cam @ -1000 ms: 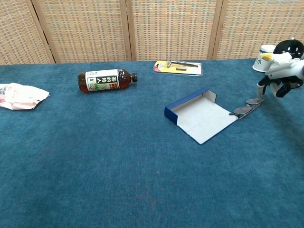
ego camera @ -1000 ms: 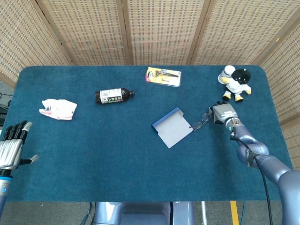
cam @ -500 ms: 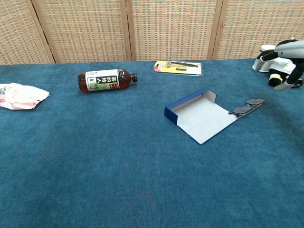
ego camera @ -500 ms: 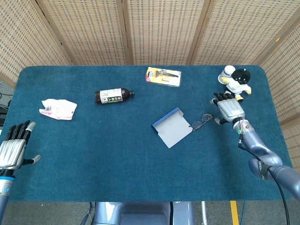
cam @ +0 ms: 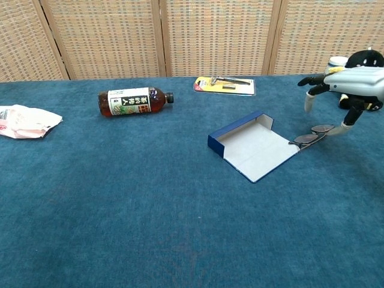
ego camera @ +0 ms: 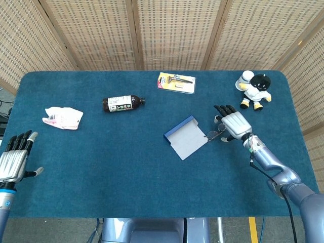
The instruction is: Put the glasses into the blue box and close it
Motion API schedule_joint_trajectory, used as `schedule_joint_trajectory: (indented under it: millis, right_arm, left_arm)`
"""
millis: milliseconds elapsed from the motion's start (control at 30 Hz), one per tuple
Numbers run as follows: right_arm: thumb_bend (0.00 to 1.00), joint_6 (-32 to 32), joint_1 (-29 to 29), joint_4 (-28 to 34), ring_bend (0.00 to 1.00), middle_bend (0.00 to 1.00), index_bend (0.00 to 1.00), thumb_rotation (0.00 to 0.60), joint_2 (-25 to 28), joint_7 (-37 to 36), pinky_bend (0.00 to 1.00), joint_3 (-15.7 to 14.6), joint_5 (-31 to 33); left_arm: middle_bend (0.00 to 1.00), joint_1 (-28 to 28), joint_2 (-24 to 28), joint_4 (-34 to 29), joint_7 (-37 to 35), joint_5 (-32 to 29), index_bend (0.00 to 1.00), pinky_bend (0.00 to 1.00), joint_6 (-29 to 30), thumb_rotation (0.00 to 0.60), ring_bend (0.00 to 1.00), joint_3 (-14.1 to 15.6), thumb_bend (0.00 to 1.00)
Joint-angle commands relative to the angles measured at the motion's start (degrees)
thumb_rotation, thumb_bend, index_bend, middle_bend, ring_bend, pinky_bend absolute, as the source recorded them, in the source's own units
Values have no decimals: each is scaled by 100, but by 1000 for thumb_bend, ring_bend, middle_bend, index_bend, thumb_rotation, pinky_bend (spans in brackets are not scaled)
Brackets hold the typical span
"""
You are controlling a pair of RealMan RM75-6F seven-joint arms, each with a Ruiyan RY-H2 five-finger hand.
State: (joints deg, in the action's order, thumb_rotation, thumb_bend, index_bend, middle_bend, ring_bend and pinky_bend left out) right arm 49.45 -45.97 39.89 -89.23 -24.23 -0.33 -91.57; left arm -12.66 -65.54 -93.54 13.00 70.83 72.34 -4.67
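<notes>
The blue box (ego camera: 185,139) (cam: 252,147) lies open on the table's middle right, its white inside up. The glasses (ego camera: 215,134) (cam: 312,136) lie folded on the cloth, touching the lid's right edge. My right hand (ego camera: 230,123) (cam: 342,85) hovers just above and right of the glasses, fingers spread, holding nothing. My left hand (ego camera: 13,161) hangs at the table's near left edge, fingers apart and empty; the chest view does not show it.
A brown bottle (ego camera: 123,103) (cam: 133,101) lies on its side at the back left. A yellow razor pack (ego camera: 176,82) (cam: 225,85) sits at the back centre, a crumpled wrapper (ego camera: 63,118) (cam: 24,122) far left, and a toy figure (ego camera: 255,88) back right.
My right hand let go of the glasses, lifted away toward the toy, then came back over the glasses with fingers spread. The glasses stayed by the box.
</notes>
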Motion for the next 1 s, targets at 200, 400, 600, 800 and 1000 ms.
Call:
schedule_joint_trajectory:
  millis: [200, 400, 600, 800, 1000]
  right_arm:
    - [258, 40, -71, -779, 0, 56, 388, 600, -541, -197, 68, -156, -146]
    - [359, -12, -84, -1215, 0, 59, 404, 600, -780, -201, 71, -260, -202]
    - [363, 71, -82, -1461, 0, 69, 420, 600, -910, -240, 82, -361, -292]
    - [363, 91, -81, -1598, 0, 69, 420, 600, -959, -224, 82, -425, -338]
    - [376, 88, -48, -1791, 0, 69, 420, 600, -1052, -227, 86, -500, -375]
  left_arm:
    - [0, -7, -7, 13, -4, -41, 0, 0, -6, 600, 0, -6, 0]
    - [0, -15, -7, 24, -23, -57, 0, 0, -19, 600, 0, -4, 0]
    - [0, -23, -6, 26, -29, -65, 0, 0, -32, 600, 0, 0, 0]
    - [0, -30, -2, 26, -29, -79, 0, 0, -45, 600, 0, 3, 0]
    - [0, -39, -5, 31, -35, -96, 0, 0, -67, 600, 0, 9, 0]
